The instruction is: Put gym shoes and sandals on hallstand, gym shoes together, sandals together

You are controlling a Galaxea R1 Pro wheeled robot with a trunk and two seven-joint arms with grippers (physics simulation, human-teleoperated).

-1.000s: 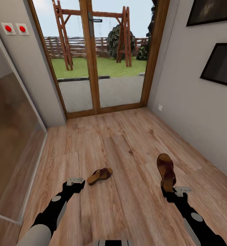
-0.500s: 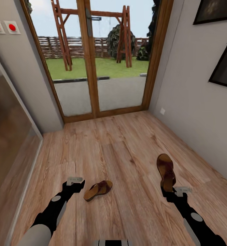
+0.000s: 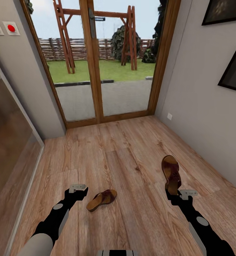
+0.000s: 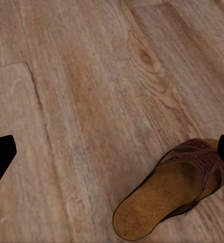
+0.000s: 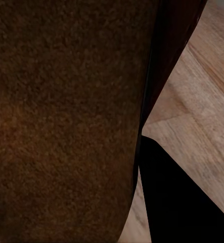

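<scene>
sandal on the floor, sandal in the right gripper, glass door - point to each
sandal on the floor [image 3: 102,200], head view, on its tan footbed
sandal in the right gripper [image 3: 171,172], head view, on its strap
glass door [image 3: 123,94], head view, on the right pane

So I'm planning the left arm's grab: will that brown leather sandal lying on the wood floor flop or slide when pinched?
The brown leather sandal looks flat with a thick tan footbed, so probably fairly stiff. Its patterned strap may flex if gripped there. On the smooth wood-plank floor it could skid when nudged by the left gripper.
</scene>
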